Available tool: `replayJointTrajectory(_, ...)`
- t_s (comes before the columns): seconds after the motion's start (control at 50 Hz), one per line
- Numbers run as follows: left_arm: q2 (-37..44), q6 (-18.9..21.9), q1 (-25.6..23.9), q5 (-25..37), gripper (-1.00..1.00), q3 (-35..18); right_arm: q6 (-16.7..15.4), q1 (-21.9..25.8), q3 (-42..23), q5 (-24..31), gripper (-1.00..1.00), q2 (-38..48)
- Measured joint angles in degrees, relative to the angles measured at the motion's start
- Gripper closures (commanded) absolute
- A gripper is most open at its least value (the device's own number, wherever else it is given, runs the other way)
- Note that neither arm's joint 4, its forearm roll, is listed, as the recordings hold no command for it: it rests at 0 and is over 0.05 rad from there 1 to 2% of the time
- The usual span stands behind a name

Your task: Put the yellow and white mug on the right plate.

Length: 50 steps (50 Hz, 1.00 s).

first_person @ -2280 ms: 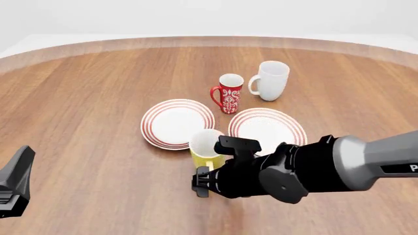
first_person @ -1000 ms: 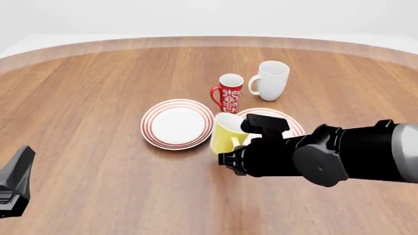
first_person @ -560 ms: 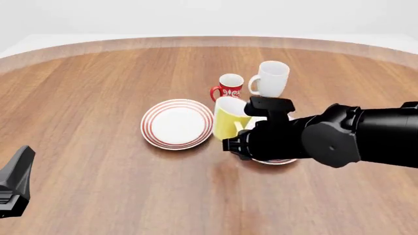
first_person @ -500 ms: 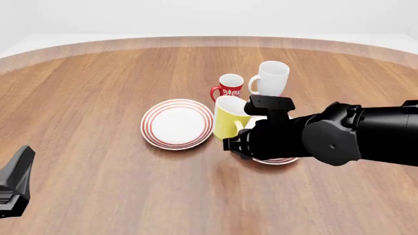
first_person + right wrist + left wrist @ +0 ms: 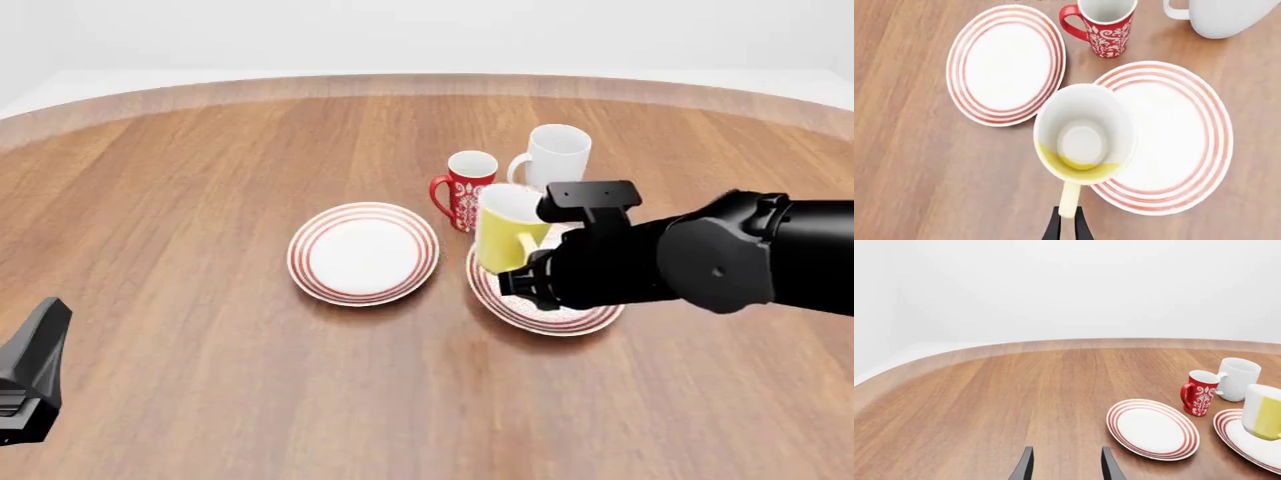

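Mug (image 5: 1084, 135) over right plate's (image 5: 1187, 150) left edge

Right jaws pinch the handle (image 5: 1069, 199); left jaws open, idle. Shift mug toward plate centre, level it, then lower gently.

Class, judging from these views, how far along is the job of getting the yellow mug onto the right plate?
Done: the right gripper has the yellow and white mug by its handle. In hand: the mug hangs over the right plate's edge. Left: centre, lower, release.
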State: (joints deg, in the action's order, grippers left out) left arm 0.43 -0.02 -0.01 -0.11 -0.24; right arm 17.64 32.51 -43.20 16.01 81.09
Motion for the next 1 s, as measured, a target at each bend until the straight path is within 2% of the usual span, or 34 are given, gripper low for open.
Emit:
replayJointTrajectory(0.48, 0.0, 0.0, 0.0, 0.0, -1.0, 0.0, -8.3, -7.94, 1.01, -0.36, 1.0, -1.6)
replayJointTrajectory(1.0, 0.0, 0.0, 0.0, 0.0, -1.0, 0.0, -10.36, -10.42, 2.2, -1.32, 1.0, -3.01)
